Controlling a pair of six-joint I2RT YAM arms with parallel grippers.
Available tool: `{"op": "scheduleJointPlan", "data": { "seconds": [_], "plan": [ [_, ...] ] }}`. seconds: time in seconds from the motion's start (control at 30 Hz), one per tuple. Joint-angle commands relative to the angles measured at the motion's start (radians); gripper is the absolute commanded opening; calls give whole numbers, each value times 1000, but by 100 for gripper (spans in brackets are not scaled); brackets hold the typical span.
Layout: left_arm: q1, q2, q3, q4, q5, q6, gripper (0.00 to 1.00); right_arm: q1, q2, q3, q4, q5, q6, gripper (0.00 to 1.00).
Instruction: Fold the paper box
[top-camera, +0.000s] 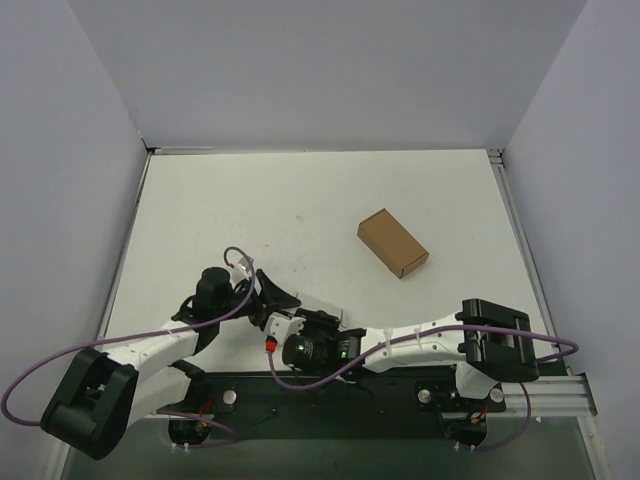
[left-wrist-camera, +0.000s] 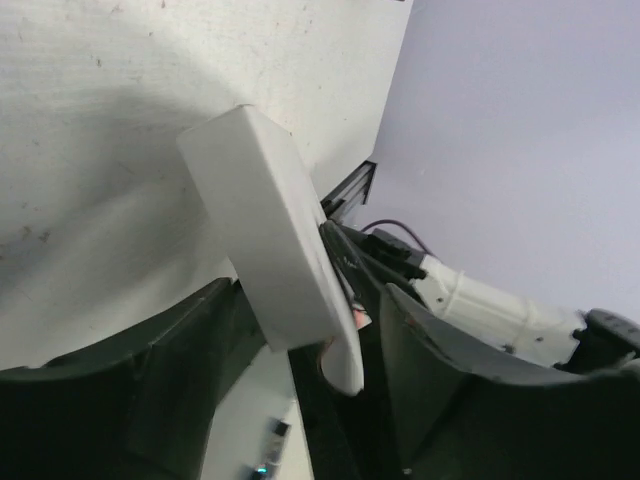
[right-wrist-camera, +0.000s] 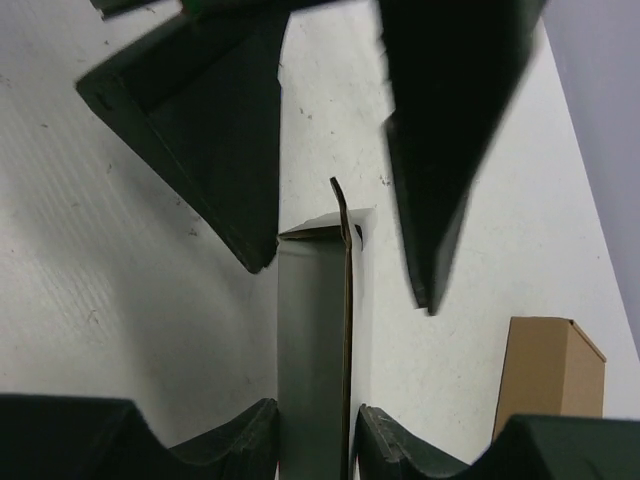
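The paper box (top-camera: 322, 304) is a folded white sleeve, held off the table near the front edge between both grippers. In the right wrist view the paper box (right-wrist-camera: 312, 340) stands lengthwise between my right gripper's (right-wrist-camera: 315, 420) fingers, which press on both its sides. My right gripper (top-camera: 305, 322) reaches in from the right. In the left wrist view the paper box (left-wrist-camera: 262, 220) lies slanted between the spread jaws of my left gripper (left-wrist-camera: 308, 292), with a gap on the right side. My left gripper (top-camera: 272, 295) is open at the box's left end.
A small closed brown cardboard box (top-camera: 392, 243) lies on the white table (top-camera: 250, 210) at centre right, also seen as the brown box (right-wrist-camera: 548, 375) low on the right. Grey walls enclose the table on three sides. The arm bases and cables fill the near edge.
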Motion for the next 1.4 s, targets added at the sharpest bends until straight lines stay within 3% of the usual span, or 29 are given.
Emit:
{"op": "scheduleJointPlan", "data": {
  "seconds": [0.0,0.13,0.27,0.43,0.5,0.53,0.6,0.77,0.97,1.17,1.37],
  "plan": [
    [50,-60,37,-30,60,82,82,-44,-73,34,-131,-102,2,21],
    [186,-114,86,-185,63,226,91,-108,-161,40,-203,-295,19,19],
    [248,-174,106,-188,40,352,91,-221,-245,10,-223,-481,5,18],
    [245,-194,138,-170,55,515,87,-387,-319,-4,-228,-802,-24,18],
    [234,-206,183,-237,38,673,84,-465,-331,-3,-235,-941,-27,18],
    [231,-212,221,-312,21,696,84,-487,-333,3,-242,-984,-29,18],
    [210,-238,243,-291,41,733,80,-534,-331,26,-277,-1085,-30,19],
    [107,-258,428,-498,-6,1027,79,-571,-316,71,-369,-1199,-52,19],
    [-134,-159,562,-696,-143,1349,79,-594,-317,83,-378,-1291,-55,19],
    [-154,-114,564,-613,-53,1359,70,-610,-314,92,-383,-1363,-55,19],
    [-172,-48,568,-607,-3,1368,69,-613,-307,94,-383,-1382,-56,19]
  ]
}}
